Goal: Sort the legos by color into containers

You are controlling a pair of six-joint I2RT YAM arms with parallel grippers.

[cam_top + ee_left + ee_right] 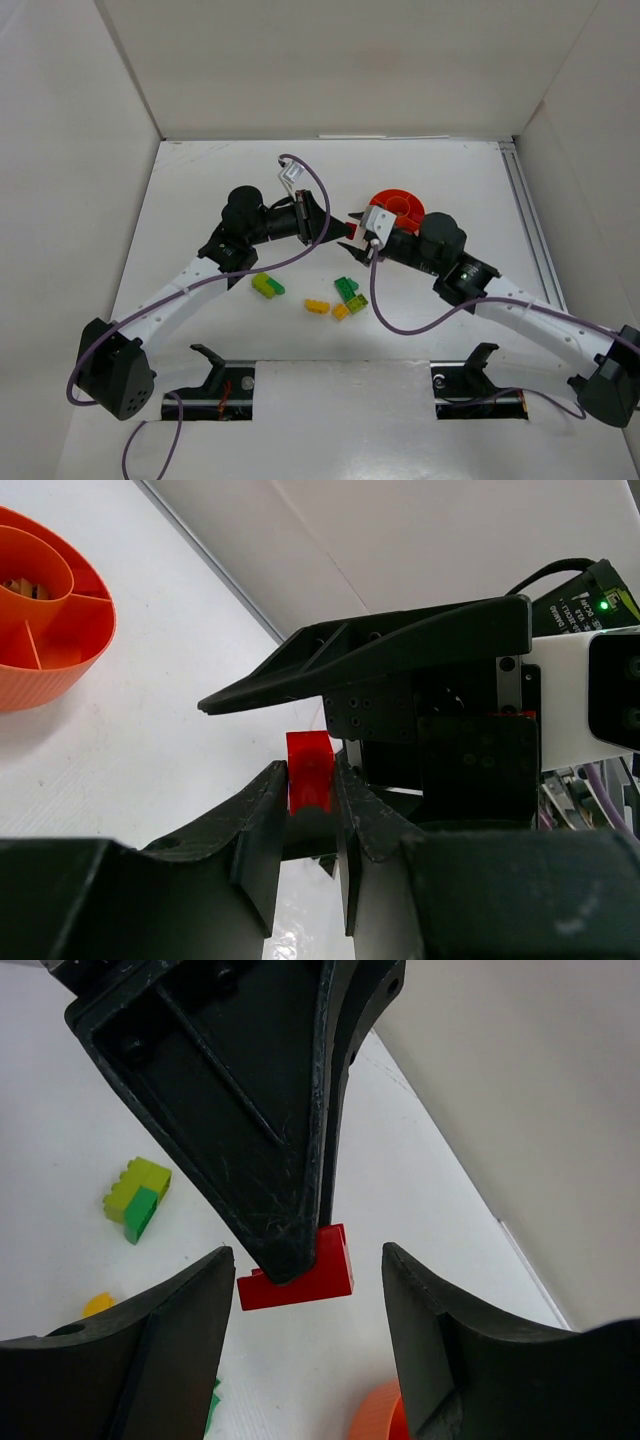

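Your left gripper pinches the red lego brick above the table, near its middle beside the orange dish. Right gripper straddles it, jaws apart, no contact. Light, rigid, slick (little exposed): take the free flat sides.

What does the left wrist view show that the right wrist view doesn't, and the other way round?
Only left wrist: the inside compartments of the orange dish. Only right wrist: loose lime-and-green bricks and a yellow brick. Both: the red brick clamped in the left pincer, the open right pincer close by, and part of the dish.
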